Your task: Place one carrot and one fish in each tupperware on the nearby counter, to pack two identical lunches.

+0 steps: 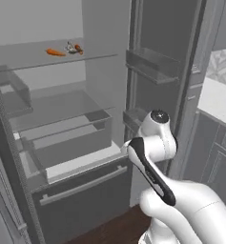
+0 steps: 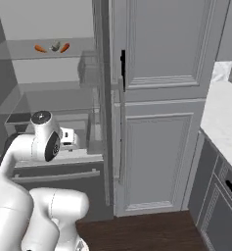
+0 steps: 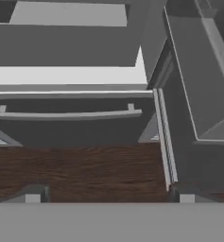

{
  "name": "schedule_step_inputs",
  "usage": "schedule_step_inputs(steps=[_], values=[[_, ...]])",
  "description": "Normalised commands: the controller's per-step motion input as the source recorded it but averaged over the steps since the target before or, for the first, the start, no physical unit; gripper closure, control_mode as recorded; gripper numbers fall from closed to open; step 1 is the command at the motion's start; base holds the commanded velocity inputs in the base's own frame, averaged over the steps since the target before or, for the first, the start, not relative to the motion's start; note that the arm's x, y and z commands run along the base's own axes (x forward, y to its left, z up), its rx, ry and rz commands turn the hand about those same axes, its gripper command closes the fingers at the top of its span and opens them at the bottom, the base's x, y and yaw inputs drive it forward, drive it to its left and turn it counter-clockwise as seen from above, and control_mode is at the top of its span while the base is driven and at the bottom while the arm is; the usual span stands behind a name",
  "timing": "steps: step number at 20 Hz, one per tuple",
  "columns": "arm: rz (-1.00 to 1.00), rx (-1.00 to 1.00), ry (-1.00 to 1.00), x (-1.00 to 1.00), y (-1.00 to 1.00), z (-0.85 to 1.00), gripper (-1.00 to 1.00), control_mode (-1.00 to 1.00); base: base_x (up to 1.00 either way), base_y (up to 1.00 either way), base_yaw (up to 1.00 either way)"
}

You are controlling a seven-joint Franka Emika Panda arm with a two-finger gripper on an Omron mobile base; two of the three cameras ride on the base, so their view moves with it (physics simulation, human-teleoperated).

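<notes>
Fingers (image 3: 108, 194) spread wide, empty, above the wooden floor (image 3: 75, 170).

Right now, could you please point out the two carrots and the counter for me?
Left carrot (image 1: 55, 52), left base view, its middle.
Right carrot (image 2: 64, 47), right base view, its middle.
Counter (image 2: 219, 110), right base view, bare top.

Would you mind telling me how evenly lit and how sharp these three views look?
Left base view: flat grey light, carrots small and slightly soft on the fridge shelf. Right base view: similar, faint shading. Hand view: blurry, wooden floor smeared, drawer handle soft-edged.
</notes>
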Motion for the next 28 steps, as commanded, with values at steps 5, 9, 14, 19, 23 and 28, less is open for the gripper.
schedule_step_inputs(steps=[5, 9, 14, 19, 23, 28], values=[[0.0, 0.0, 0.0, 0.0, 0.0, 0.0, -1.0, 1.0, 0.22, 0.3, 0.35], [0.0, 0.0, 0.0, 0.0, 0.0, 0.0, -1.0, 1.0, 0.64, 0.33, 0.14], [0.0, 0.0, 0.0, 0.0, 0.0, 0.0, -1.0, 1.0, 0.91, 0.51, 0.0], [0.0, 0.0, 0.03, 0.05, 0.02, 0.35, -1.0, -1.0, 0.52, 0.37, -0.04], [-0.07, 0.0, -0.15, -0.07, -0.04, 1.0, -1.0, -1.0, 0.0, 0.0, 0.0], [-0.01, 0.03, -0.29, -0.31, -0.31, 1.0, -1.0, -1.0, 0.0, 0.0, 0.0]])
